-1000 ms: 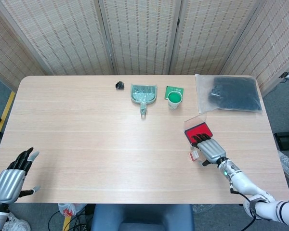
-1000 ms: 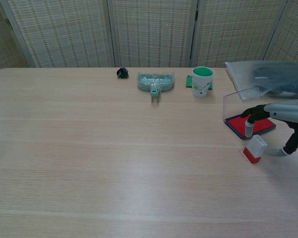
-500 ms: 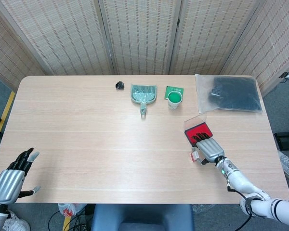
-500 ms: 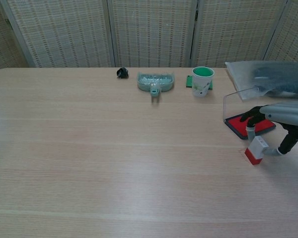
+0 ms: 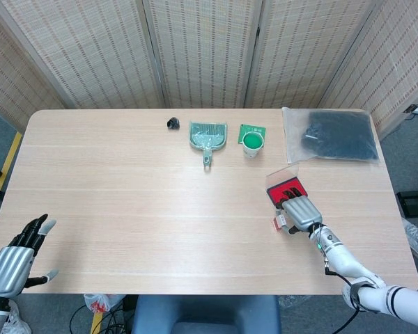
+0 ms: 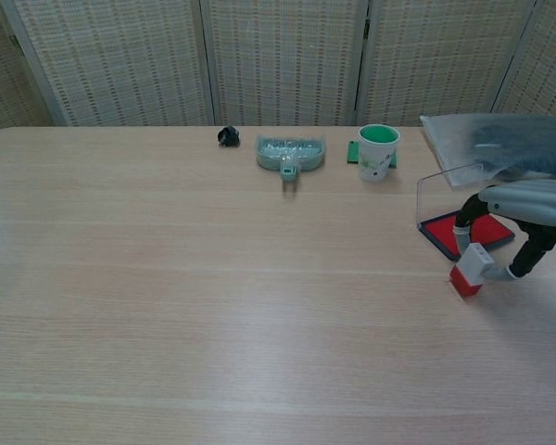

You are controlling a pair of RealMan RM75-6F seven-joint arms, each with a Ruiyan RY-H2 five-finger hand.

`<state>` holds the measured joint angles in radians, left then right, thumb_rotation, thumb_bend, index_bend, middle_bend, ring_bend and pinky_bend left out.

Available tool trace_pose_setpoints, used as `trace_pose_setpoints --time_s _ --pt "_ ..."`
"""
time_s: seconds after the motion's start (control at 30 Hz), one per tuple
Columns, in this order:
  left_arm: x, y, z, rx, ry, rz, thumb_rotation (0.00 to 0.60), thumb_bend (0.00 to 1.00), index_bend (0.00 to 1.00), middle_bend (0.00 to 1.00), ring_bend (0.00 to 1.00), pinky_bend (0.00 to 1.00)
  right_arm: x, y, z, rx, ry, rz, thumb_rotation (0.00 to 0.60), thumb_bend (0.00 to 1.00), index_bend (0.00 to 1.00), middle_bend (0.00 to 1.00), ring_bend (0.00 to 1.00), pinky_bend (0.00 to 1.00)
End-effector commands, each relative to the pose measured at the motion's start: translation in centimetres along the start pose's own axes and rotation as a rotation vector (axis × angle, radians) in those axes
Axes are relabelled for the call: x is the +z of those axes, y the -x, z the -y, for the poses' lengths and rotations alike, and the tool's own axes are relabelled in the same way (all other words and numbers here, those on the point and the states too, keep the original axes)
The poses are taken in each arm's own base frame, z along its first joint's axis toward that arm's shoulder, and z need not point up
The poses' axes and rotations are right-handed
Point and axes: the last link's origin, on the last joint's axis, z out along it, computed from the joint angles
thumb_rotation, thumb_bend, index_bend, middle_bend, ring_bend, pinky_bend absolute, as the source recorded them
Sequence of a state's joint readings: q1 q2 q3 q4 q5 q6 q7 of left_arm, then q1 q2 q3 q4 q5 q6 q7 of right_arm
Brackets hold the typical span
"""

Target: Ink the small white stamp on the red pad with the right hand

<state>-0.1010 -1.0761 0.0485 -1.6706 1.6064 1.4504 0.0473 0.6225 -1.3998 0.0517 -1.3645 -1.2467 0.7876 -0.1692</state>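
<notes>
Right hand (image 6: 524, 211): I hold the small white stamp (image 6: 470, 268) pinched in its fingers, tilted, just beside the red pad (image 6: 465, 232), low over the table (image 6: 213, 278).
Left hand (image 5: 12, 259): fingers spread, holding nothing, at my near left table edge.

Pale wood-grain tabletop (image 5: 125, 188). Along the far edge: small black object (image 5: 171, 123), grey-green dustpan (image 5: 208, 136), green-rimmed cup (image 5: 252, 144) in front of a green card (image 5: 251, 129), clear bag of dark contents (image 5: 331, 133). Nearer, at right: red ink pad (image 5: 286, 188), clear lid raised.
</notes>
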Motion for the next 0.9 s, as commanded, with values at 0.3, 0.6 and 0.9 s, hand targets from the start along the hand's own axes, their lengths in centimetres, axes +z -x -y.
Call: trace_pose_setpoints --time_s 0.3,0.6,0.9 --pt "0.3 0.3 0.0 0.007 -0.003 0.013 0.600 0.07 0.00 0.00 0.00 0.27 -1.6 -4.5 -0.7 -0.054 0.037 -0.118 0.600 0.36 0.77 0.76 0.64 0.66" --pt "0.4 0.4 0.1 0.004 -0.010 0.023 0.600 0.07 0.00 0.00 0.00 0.27 -0.6 -5.7 -1.3 -0.037 0.103 -0.114 0.600 0.39 0.86 0.95 0.78 0.78" --pt "0.3 0.3 0.1 -0.006 -0.007 0.026 0.600 0.07 0.00 0.00 0.00 0.27 1.9 -6.2 -2.4 0.000 0.174 -0.055 0.600 0.41 0.87 0.96 0.79 0.78"
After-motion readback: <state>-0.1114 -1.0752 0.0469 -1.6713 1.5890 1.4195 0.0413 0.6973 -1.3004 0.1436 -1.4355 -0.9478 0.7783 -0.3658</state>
